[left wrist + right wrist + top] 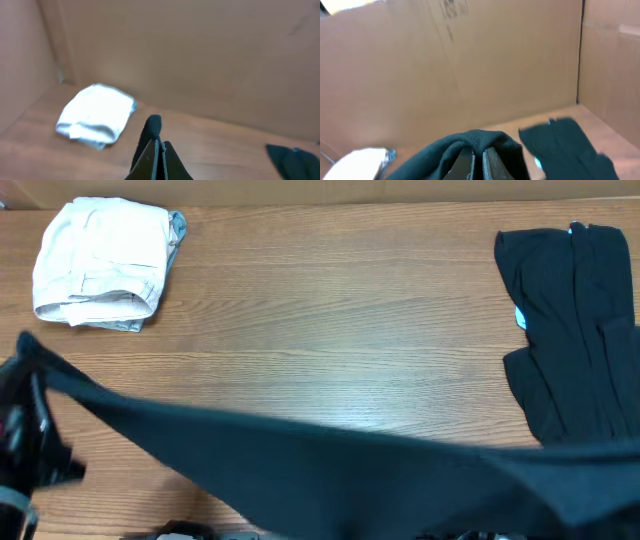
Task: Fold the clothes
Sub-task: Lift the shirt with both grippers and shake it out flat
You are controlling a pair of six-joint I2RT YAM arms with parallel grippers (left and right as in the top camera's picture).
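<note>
A: Both arms have it! The stretched black garment (300,460) runs between them across the near side of the table (330,310).
B: The left gripper (161,146) is pressed tight on one end, cloth poking past the tips. The right gripper (479,155) pinches the other end, fabric bunched over it.
A: Over on the right edge lies the second black garment (575,330). Far left, well apart, sits a folded white garment (100,265).
</note>
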